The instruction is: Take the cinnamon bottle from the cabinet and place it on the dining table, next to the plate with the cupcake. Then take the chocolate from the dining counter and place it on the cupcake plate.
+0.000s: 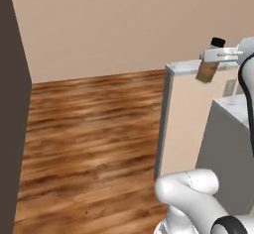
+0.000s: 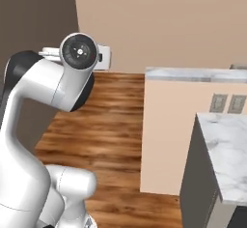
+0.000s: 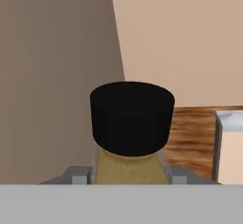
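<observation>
Wood floor and a beige wall lie behind the arm; the end effector (image 1: 214, 59) is clamped on the cinnamon bottle (image 1: 208, 67), carried in the air with its black cap (image 3: 132, 116) up and its long axis slightly tilted; the marble surface (image 2: 226, 149) lies below and to the right, so the carry likely heads that way.

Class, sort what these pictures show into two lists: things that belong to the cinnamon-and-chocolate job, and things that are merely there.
Belongs to the job:
- slim amber-brown cinnamon bottle with black cap, clamped in the tool
- white grey-veined marble counter slab

Merely there:
- brown wooden plank floor
- plain beige wall
- two grey wall outlets
- dark brown tall panel
</observation>
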Tool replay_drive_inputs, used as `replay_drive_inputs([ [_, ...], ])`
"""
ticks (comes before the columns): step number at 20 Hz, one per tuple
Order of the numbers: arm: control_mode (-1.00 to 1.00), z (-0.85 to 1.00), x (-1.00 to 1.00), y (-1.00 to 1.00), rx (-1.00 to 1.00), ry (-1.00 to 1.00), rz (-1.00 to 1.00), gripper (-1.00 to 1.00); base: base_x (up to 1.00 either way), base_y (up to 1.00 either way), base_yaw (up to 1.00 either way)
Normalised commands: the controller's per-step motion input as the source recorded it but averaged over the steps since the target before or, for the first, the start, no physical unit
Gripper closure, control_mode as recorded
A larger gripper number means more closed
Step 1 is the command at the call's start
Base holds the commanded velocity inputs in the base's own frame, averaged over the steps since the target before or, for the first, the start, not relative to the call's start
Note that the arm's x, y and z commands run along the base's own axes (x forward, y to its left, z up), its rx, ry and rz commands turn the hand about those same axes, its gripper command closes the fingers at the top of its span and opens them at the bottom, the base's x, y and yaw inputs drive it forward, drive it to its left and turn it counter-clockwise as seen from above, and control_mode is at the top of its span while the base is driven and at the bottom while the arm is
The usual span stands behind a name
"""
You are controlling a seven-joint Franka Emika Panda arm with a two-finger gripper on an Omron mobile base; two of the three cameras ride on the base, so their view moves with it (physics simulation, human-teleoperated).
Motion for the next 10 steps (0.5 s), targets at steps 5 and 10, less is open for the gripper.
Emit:
replay_drive_inputs([
  [5, 1.00, 0.00, 0.00, 0.00, 0.00, 0.00, 0.00, 1.00, 1.00, 0.71, -0.18],
  [10, 1.00, 0.00, 0.00, 0.00, 0.00, 0.00, 0.00, 1.00, 1.00, 0.65, -0.25],
])
